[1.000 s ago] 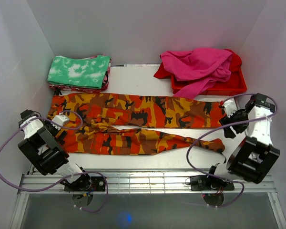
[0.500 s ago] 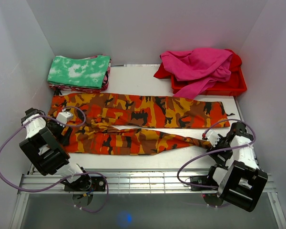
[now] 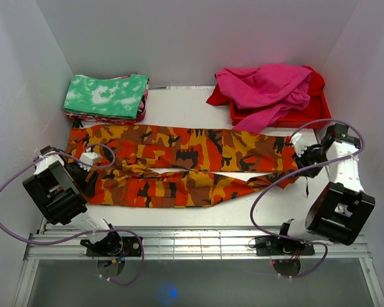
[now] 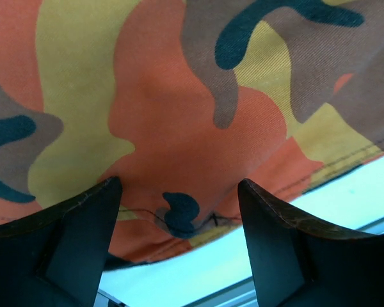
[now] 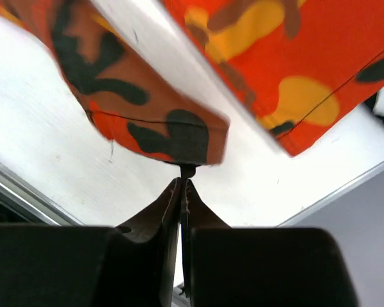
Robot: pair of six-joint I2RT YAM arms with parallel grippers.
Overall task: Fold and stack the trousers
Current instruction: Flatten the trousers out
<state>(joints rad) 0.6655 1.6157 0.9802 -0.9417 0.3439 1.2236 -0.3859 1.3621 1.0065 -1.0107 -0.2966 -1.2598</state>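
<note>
The camouflage trousers (image 3: 179, 150) lie flat across the table, waist at the left and legs running right. My left gripper (image 3: 83, 171) is at the waist's near-left corner. In the left wrist view it (image 4: 179, 192) stands open, its fingers (image 4: 83, 224) on either side of the trousers' edge (image 4: 179, 214). My right gripper (image 3: 299, 158) is at the right end of the legs. In the right wrist view it (image 5: 182, 182) is shut on the black cord at the hem of the near leg (image 5: 147, 109), which is lifted off the table beside the far leg's end (image 5: 294, 64).
A folded green-and-white stack (image 3: 107, 96) sits at the back left. A red tray (image 3: 317, 115) at the back right holds a crumpled magenta garment (image 3: 262, 86). A metal rail (image 3: 192, 243) runs along the near edge. White walls close in on both sides.
My right gripper dropped to the near leg's hem, shut on the black cord there and carried it back up toward the far leg's end. My left gripper settled lower over the waist corner.
</note>
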